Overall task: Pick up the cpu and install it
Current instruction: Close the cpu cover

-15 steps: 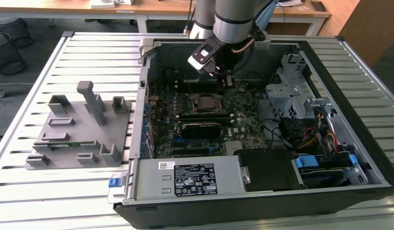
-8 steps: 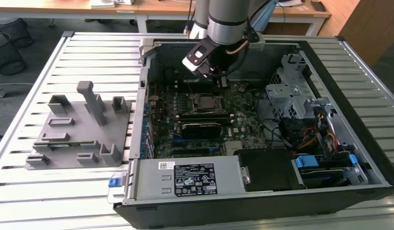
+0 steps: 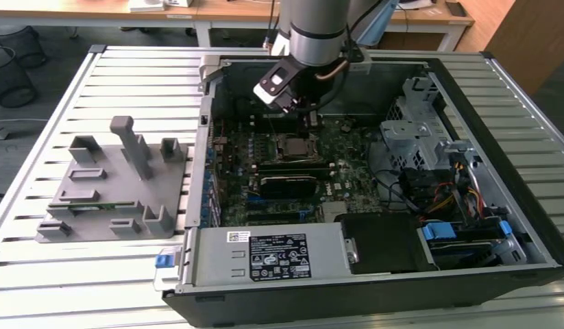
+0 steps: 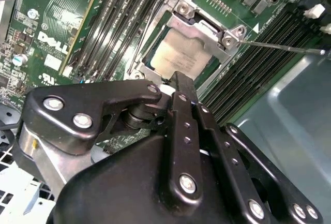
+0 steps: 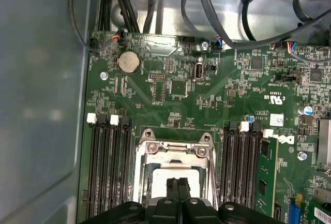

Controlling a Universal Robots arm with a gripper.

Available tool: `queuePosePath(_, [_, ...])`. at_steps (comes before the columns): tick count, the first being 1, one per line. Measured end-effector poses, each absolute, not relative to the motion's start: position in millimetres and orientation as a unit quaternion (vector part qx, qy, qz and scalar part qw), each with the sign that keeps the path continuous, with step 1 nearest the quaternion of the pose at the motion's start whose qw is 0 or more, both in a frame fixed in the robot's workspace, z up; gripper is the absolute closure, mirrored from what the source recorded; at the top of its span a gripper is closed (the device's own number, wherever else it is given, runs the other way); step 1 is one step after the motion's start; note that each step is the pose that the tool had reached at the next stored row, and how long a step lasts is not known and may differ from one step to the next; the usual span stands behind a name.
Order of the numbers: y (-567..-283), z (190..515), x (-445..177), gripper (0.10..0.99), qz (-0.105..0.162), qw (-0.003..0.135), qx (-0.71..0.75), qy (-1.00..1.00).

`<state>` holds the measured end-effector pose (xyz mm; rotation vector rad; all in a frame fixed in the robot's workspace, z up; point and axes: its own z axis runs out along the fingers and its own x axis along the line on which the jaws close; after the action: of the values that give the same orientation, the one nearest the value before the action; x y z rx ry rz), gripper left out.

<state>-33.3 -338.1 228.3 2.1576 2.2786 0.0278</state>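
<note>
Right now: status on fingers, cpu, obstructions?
Fingers shut, empty, above socket. Cpu seated in socket frame. Nothing between the two.

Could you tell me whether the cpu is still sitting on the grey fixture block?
No, the cpu lies in the motherboard socket, below the gripper.

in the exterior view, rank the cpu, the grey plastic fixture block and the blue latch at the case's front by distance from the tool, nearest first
1. Silvery square cpu, in the socket just below the tool.
2. Grey plastic fixture block, on the table at the view's left.
3. Blue latch, front corner of the case.
</note>
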Motion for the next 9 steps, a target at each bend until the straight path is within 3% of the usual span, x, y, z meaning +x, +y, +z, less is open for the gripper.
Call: queuePosePath(9, [-339.1,226.7,-35.1,0.98,0.009,0.002,0.687,0.726])
